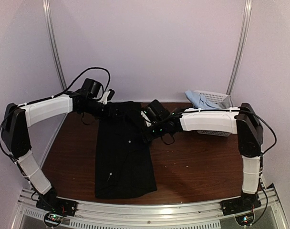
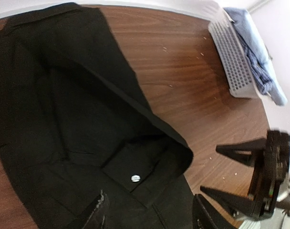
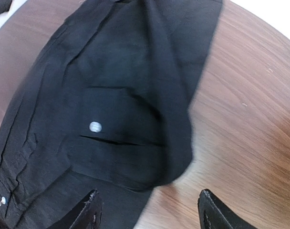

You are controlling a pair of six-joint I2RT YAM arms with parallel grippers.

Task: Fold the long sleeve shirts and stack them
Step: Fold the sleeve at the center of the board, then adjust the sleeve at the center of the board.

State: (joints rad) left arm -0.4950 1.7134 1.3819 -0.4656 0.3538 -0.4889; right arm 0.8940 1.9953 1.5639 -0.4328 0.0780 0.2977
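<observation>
Black shirt (image 1: 123, 152): flat on table (image 1: 197, 162), centre, narrow lengthwise strip, collar end far. Left gripper (image 2: 152, 214): fingers spread, empty, above shirt's far left part. Right gripper (image 3: 147, 210): fingers spread, empty, above shirt's right edge. Pale blue shirt (image 1: 196, 99): in basket (image 1: 216, 97), far right corner.

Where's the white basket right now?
Top external view: the white lattice basket sits at the table's far right corner, partly behind the right arm, holding a pale blue shirt, well right of the black shirt.
</observation>
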